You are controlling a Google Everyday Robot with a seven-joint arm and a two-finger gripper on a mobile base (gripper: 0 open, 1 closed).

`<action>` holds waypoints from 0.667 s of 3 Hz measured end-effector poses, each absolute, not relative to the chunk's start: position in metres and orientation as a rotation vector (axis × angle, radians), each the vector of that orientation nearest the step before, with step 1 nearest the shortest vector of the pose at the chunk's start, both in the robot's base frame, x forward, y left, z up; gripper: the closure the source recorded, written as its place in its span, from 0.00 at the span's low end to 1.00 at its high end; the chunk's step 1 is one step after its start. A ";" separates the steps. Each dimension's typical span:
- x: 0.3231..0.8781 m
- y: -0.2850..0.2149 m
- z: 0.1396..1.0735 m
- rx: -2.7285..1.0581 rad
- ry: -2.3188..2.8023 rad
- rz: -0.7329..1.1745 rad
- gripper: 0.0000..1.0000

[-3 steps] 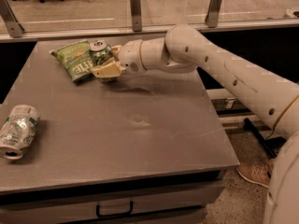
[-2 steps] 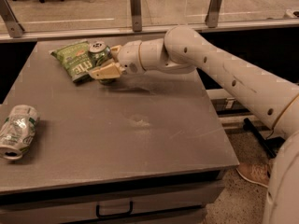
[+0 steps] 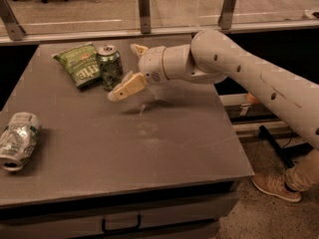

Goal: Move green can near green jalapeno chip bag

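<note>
The green can (image 3: 110,67) stands upright at the back left of the grey table (image 3: 164,148). Its left side touches the right edge of the green jalapeno chip bag (image 3: 80,65), which lies flat. My gripper (image 3: 131,68) is open and empty just to the right of the can. One tan finger (image 3: 127,87) points at the can's base. The other finger (image 3: 138,49) is behind, level with the can's top. Neither finger holds the can.
A crushed whitish-silver can (image 3: 17,139) lies on its side at the table's left edge. A glass railing with metal posts (image 3: 144,9) runs behind the table. A person's shoe (image 3: 275,186) is on the floor at the right.
My gripper was partly open at the green can beside the bag. It has opened wider and drawn back a little to the right. The can stays standing by the bag.
</note>
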State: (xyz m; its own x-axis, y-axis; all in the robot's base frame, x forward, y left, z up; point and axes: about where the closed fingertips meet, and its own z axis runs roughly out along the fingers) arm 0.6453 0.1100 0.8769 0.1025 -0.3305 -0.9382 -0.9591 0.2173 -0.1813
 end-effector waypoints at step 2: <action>0.618 0.038 0.880 -1.243 1.495 0.701 0.00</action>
